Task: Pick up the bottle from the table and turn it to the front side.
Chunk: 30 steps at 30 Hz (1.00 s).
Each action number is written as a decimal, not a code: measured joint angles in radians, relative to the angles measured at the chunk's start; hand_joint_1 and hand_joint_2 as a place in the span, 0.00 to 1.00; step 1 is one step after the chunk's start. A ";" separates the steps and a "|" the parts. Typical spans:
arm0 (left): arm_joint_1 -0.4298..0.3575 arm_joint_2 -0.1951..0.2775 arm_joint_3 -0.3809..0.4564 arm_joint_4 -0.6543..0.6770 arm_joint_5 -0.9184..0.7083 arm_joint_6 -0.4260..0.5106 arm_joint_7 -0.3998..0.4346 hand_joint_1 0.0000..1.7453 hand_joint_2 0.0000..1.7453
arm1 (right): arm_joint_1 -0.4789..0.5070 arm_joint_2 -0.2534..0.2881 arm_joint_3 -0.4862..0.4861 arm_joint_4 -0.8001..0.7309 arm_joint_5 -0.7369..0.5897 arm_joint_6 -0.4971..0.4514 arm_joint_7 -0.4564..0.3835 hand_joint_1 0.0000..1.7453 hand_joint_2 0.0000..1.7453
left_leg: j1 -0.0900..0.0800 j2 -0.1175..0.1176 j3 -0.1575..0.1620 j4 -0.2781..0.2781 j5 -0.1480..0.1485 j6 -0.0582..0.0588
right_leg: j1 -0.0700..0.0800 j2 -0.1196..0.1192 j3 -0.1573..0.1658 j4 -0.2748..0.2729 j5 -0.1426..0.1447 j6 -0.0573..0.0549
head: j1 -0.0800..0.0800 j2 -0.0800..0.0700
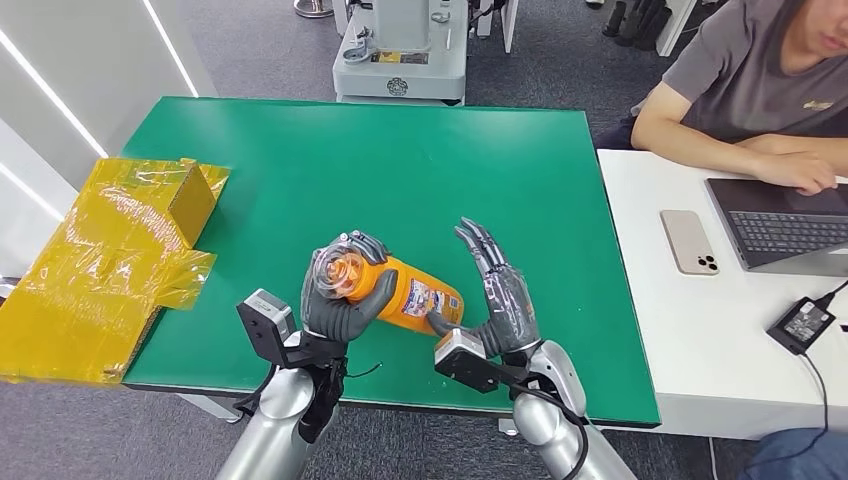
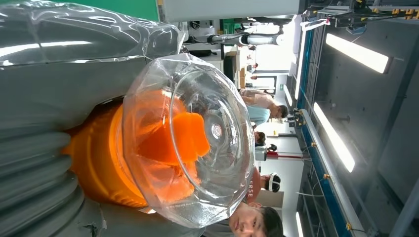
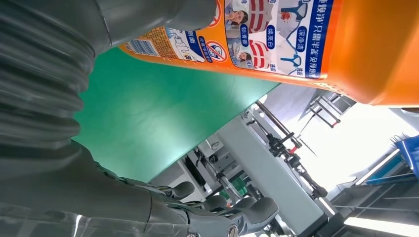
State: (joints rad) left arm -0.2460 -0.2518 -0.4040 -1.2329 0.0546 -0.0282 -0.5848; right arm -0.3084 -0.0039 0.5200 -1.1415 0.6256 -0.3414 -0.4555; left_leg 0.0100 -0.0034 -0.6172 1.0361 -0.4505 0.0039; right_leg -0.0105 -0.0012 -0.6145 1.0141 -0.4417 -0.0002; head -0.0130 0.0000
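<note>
**Desk:** What have you got on the bottle?

**Me:** I see the orange bottle (image 1: 400, 292) lifted over the near part of the green table (image 1: 400, 170), lying roughly level; its clear cap (image 1: 338, 272) points to the left, its base away to the right; a printed label (image 1: 430, 298) faces up and toward the right hand.

**Desk:** And the left hand?

**Me:** My left hand (image 1: 338, 300) is wrapped round the neck end, fingers curled over the top just behind the cap; from the left wrist camera the clear cap (image 2: 197, 143) sits right beside the grey thumb, with the orange nozzle showing through it.

**Desk:** The right?

**Me:** My right hand (image 1: 500, 295) stands just beside the base end, palm facing the bottle, fingers spread and pointing up; the thumb lies against the lower side near the label; I can't tell whether it is truly gripping or only touching; the right wrist camera shows the label (image 3: 272, 37) close above the thumb.

**Desk:** Anything else around?

**Me:** Yellow wrapped packaging (image 1: 110, 260) at the table's left edge; on the white desk (image 1: 650, 340) to the right, a phone (image 1: 690, 242), a laptop (image 1: 780, 225) and a person (image 1: 760, 90) seated at it.
</note>
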 joint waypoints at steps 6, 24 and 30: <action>-0.019 0.083 0.007 -0.061 -0.215 0.192 0.086 1.00 1.00 | 0.109 0.030 -0.003 -0.124 -0.203 -0.123 -0.145 0.00 1.00 | 0.002 -0.001 -0.001 0.000 -0.001 -0.002 | 0.002 -0.001 0.000 0.001 -0.001 -0.002 | 0.003 0.000; -0.111 0.404 0.113 -0.163 -0.415 0.448 0.124 1.00 1.00 | 0.374 0.064 0.052 -0.469 -0.442 -0.230 -0.246 0.00 1.00 | 0.002 0.003 0.002 -0.002 -0.002 -0.006 | 0.003 0.001 -0.001 0.003 -0.005 -0.008 | -0.004 0.000; -0.106 0.418 0.113 -0.163 -0.415 0.448 0.123 1.00 1.00 | 0.378 0.065 0.051 -0.476 -0.442 -0.230 -0.246 0.00 1.00 | 0.002 0.003 0.002 -0.002 -0.002 -0.006 | 0.003 0.001 -0.001 0.003 -0.005 -0.008 | -0.004 0.000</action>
State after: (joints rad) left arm -0.3522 0.1658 -0.2914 -1.3954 -0.3601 0.4200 -0.4621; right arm 0.0693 0.0614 0.5715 -1.6170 0.1839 -0.5711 -0.7015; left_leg 0.0124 -0.0004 -0.6148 1.0340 -0.4528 -0.0023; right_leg -0.0071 -0.0002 -0.6155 1.0171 -0.4462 -0.0085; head -0.0172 0.0000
